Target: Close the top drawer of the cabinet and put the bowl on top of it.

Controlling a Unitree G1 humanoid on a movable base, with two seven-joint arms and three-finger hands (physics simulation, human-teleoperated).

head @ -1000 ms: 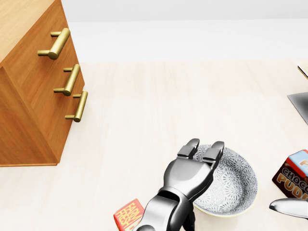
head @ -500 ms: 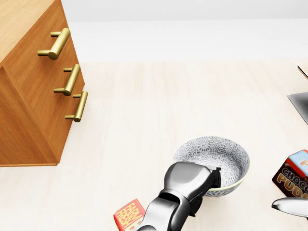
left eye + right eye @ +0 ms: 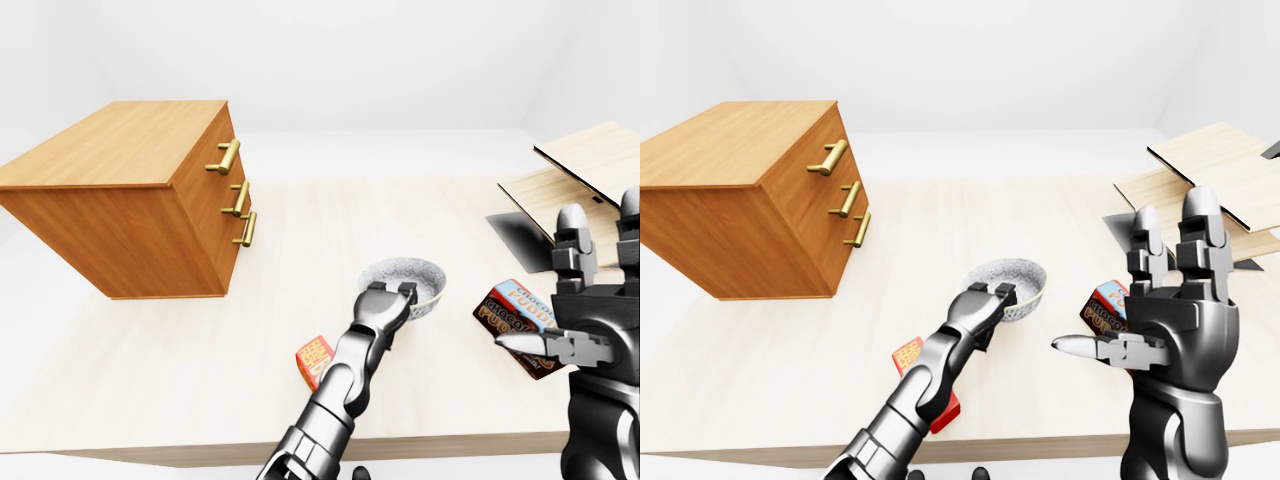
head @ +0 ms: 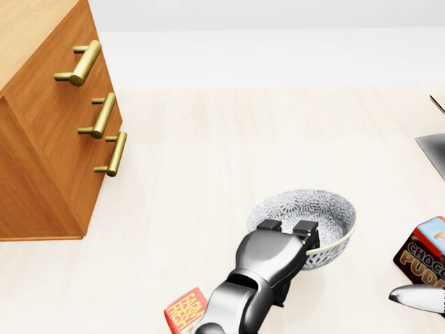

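Observation:
A grey patterned bowl stands tilted on the pale table, below the middle of the head view. My left hand has its fingers hooked over the bowl's near rim and is shut on it. The wooden cabinet is at the left, well apart from the bowl; its three brass handles face right and the drawer fronts look flush. My right hand is raised at the right of the right-eye view, fingers spread, holding nothing.
A chocolate pudding box lies right of the bowl, near my right hand. A small red box lies by my left forearm. Wooden boards and a dark sheet sit at the far right. The table's edge runs along the bottom.
My left hand went from open over the flat bowl to closed on its near rim. The bowl has tipped up and shifted slightly left. The camera has not moved.

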